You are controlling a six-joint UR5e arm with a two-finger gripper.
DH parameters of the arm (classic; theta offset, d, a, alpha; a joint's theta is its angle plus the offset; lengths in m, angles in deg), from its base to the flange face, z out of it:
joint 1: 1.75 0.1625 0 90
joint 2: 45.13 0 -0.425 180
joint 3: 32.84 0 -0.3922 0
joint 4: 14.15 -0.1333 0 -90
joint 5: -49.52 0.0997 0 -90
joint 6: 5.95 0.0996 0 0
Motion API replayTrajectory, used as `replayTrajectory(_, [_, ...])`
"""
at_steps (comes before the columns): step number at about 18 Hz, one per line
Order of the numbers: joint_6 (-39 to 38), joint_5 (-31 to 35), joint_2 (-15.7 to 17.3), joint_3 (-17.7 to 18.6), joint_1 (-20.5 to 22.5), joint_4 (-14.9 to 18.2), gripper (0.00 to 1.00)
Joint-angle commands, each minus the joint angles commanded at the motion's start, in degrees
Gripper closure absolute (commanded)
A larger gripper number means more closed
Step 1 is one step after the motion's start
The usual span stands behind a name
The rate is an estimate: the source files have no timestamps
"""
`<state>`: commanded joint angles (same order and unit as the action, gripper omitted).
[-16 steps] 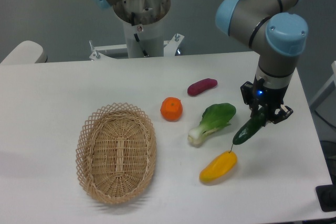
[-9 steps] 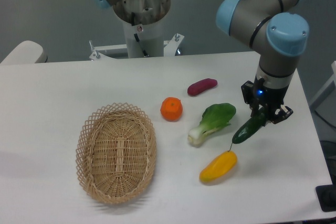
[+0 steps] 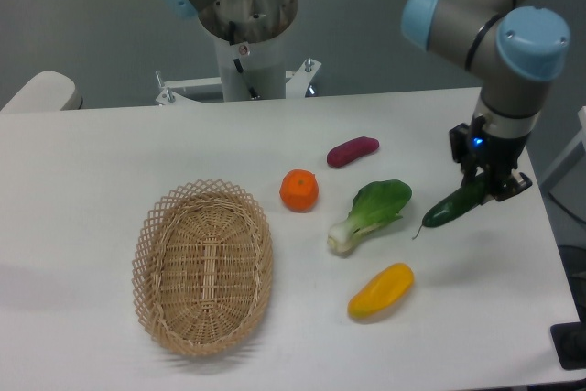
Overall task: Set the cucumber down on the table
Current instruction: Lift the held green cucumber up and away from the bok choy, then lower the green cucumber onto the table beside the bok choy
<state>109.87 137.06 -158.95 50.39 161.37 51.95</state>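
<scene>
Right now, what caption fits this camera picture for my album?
Gripper holds the cucumber above the table, right of the bok choy.

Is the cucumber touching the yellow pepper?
Apart. The camera view shows white table between the cucumber, held in the gripper, and the yellow pepper lying lower left.

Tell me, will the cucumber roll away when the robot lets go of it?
Maybe a little. The cucumber is round, slim and glossy, so it could roll sideways or slip. The gripper holds it by one end, tilted, and it stays straight, so it looks stiff. The table looks flat, so it probably won't go far.
</scene>
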Motion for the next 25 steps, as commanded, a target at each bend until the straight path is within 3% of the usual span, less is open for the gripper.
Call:
replayTrajectory(4, [4.4,0.0,-2.2,1.2,1.3,-0.9,0.76])
replayTrajectory(7, [0.0,-0.2,-4.0,0.8,1.1,-1.2,0.76])
replayTrajectory(15, [-20.7,-3.5,-8.9,1.2,1.2,-4.7,0.75])
replayTrajectory(20, [-22.2,-3.5,-9.4,4.5,0.8,-9.3,0.74])
replayTrajectory(25, [-22.2,-3.5,-10.0,4.9,0.8,-9.4,0.74])
